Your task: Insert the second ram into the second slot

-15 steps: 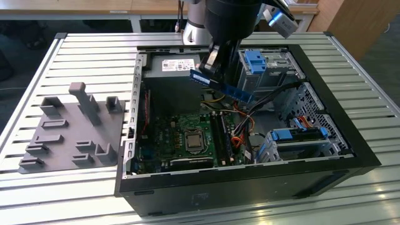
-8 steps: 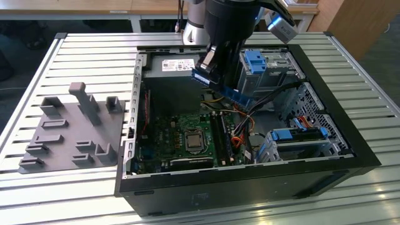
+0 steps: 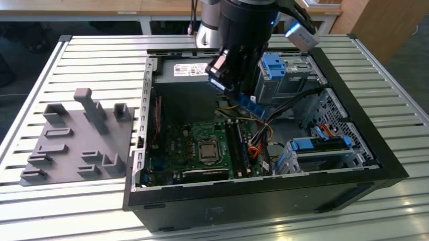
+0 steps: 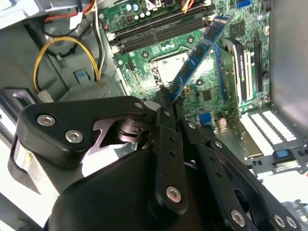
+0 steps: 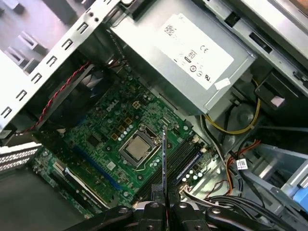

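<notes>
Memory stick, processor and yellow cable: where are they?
memory stick (image 4: 198, 55), second wrist view, middle of the blue strip.
processor (image 5: 138, 147), first wrist view, its metal top.
yellow cable (image 4: 67, 38), second wrist view, top of loop.

The case (image 3: 144, 125) lies open, so the room straight above the CPU socket (image 5: 138, 147) is free. Just beside the socket run the memory slots (image 5: 182, 160). The air over them is taken by the second ram (image 4: 199, 48), pinched in the gripper (image 5: 165, 204). Beyond the slots from the socket, loose cables (image 3: 258, 140) and the drive cage (image 3: 320, 150) crowd in. The power supply (image 5: 187, 53) stands tall near the socket, past one end of the slots. On the socket's opposite side the board lies low and flat.
</notes>
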### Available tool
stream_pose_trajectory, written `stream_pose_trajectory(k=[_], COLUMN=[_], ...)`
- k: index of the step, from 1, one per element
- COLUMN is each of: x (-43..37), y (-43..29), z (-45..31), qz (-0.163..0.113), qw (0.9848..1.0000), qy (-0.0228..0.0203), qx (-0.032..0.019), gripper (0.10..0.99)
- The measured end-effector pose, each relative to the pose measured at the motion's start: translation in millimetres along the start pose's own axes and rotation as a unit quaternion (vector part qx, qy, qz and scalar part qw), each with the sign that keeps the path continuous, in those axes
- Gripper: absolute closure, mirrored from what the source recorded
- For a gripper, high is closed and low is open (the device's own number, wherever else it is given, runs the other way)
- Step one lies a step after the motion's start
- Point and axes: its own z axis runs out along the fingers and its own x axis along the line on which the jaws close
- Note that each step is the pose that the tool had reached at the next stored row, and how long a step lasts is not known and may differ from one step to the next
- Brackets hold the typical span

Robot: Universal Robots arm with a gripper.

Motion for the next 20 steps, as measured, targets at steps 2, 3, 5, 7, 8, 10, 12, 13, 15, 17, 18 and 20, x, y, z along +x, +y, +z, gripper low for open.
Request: stream_pose_trajectory(k=[2,3,5,7,8,10,12,13,15,17,18,20], x=[0.0,0.0,0.0,0.0,0.0,0.0,-0.1,-0.1,-0.1,-0.1,-0.1,-0.1], y=[0.0,0.0,0.0,-0.1,-0.1,-0.1,-0.1,-0.1,-0.1,-0.1,-0.2,-0.2], z=[0.7,1.1,1.8,2.6,2.9,3.7,4.4,4.8,5.5,6.2,6.6,7.4], qz=[0.016,0.024,0.041,0.057,0.065,0.082,0.098,0.106,0.122,0.138,0.146,0.162], qw=[0.9999,0.9997,0.9992,0.9984,0.9979,0.9967,0.9952,0.9944,0.9926,0.9905,0.9892,0.9867], qy=[0.0002,0.0003,0.0005,0.0007,0.0009,0.0011,0.0013,0.0014,0.0016,0.0018,0.0019,0.0021], qx=[0.0005,0.0007,0.0012,0.0017,0.002,0.0025,0.003,0.0032,0.0037,0.0042,0.0044,0.0049], gripper=[0.949,0.949,0.949,0.949,0.949,0.949,0.949,0.949,0.949,0.949,0.949,0.949])
